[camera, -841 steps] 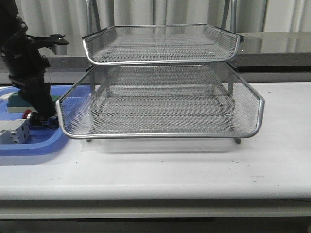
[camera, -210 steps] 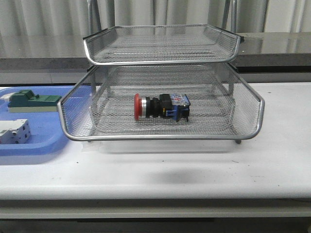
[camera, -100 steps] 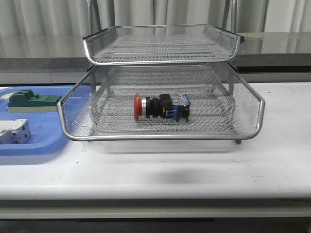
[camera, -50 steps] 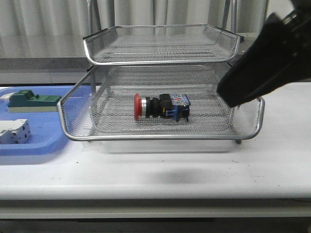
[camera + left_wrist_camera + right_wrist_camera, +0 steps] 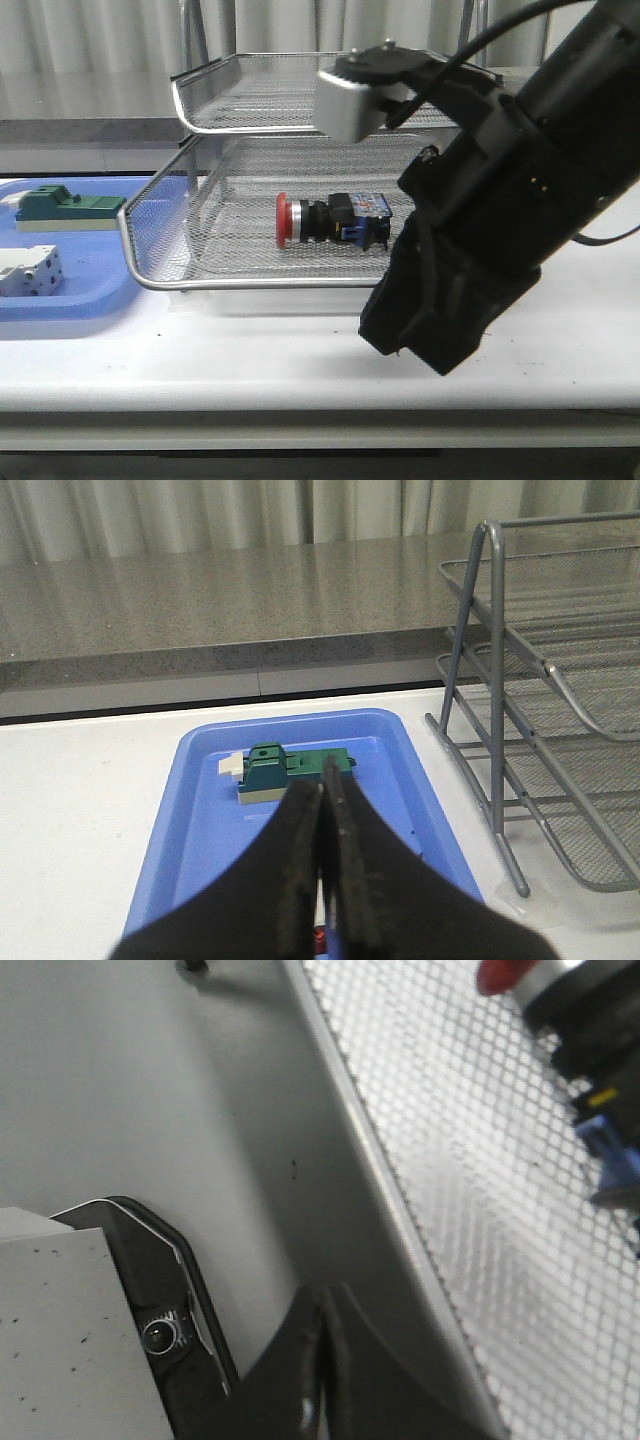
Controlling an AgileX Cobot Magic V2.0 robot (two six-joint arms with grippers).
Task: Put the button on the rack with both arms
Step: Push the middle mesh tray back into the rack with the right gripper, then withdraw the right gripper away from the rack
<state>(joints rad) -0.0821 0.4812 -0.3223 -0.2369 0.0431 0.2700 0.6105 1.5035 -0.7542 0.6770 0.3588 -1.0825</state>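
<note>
The right gripper is seen pressed shut with nothing between its fingers, just in front of the rack, low by the front rim of the pulled-out tray. The left gripper is also squeezed shut and empty, and it is held off to the left of the rack, above the blue tray where the green block lies. The button is found lying on its side in the middle of the rack's pulled-out tray, a little behind the right gripper and not touched by it. The placing part looks done. It is judged that the tray may next be pushed back in, since it sticks out.
</note>
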